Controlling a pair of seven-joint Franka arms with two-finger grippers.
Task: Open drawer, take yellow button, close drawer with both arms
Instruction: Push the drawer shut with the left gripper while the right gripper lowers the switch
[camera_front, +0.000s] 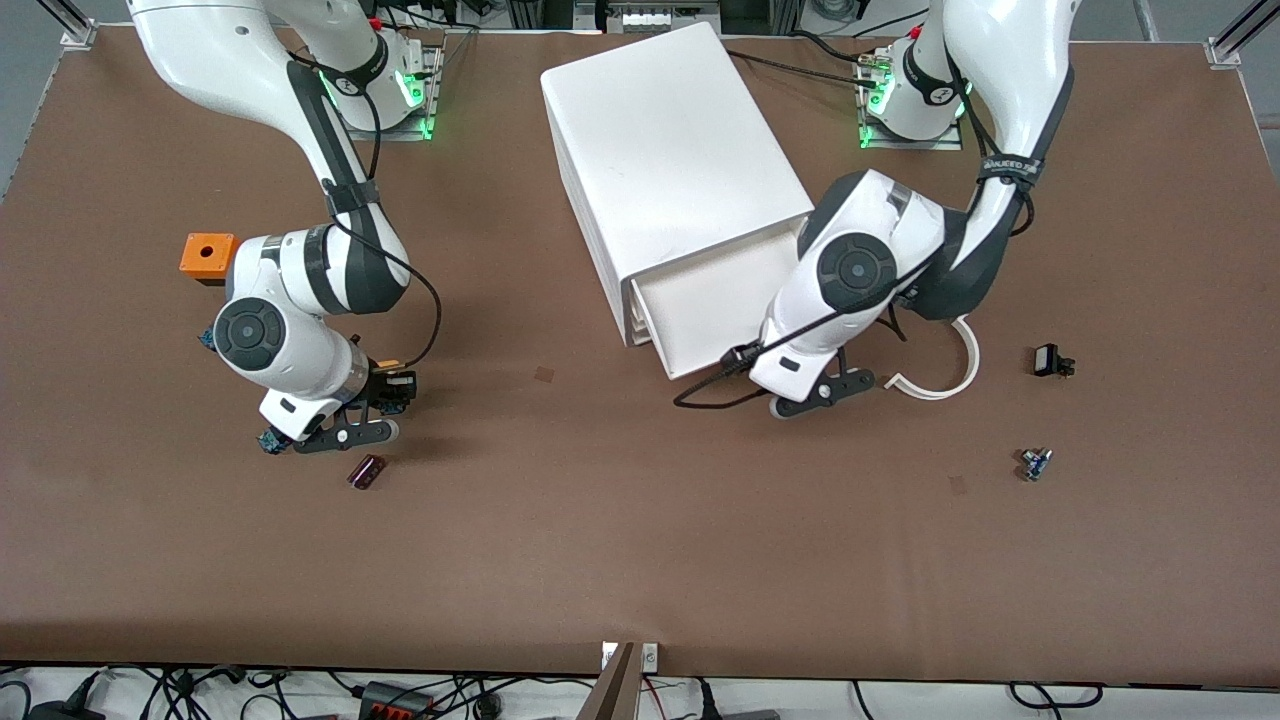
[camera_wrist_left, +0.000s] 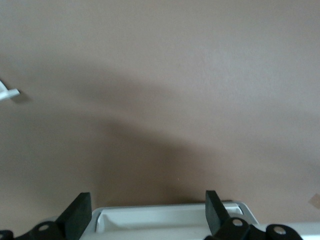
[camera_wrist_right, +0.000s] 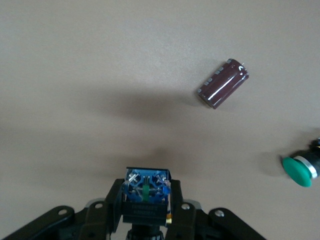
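Note:
The white cabinet (camera_front: 660, 140) stands mid-table, and its uppermost drawer (camera_front: 700, 300) is pulled partway out toward the front camera. My left gripper (camera_front: 795, 395) is open and empty at the drawer's front corner. In the left wrist view its fingers (camera_wrist_left: 80, 212) stand wide apart with the drawer's rim (camera_wrist_left: 170, 216) between them. My right gripper (camera_front: 393, 390) is shut on the button (camera_wrist_right: 146, 192), whose dark blue body shows. A bit of the yellow-orange cap (camera_front: 389, 363) shows in the front view. It hangs low over the table at the right arm's end.
A maroon capacitor (camera_front: 366, 471) lies just nearer the front camera than the right gripper. A green-capped button (camera_wrist_right: 300, 170) lies beside it. An orange block (camera_front: 207, 255) sits by the right arm. A white curved strip (camera_front: 950, 375) and two small parts (camera_front: 1050, 360) (camera_front: 1035, 463) lie at the left arm's end.

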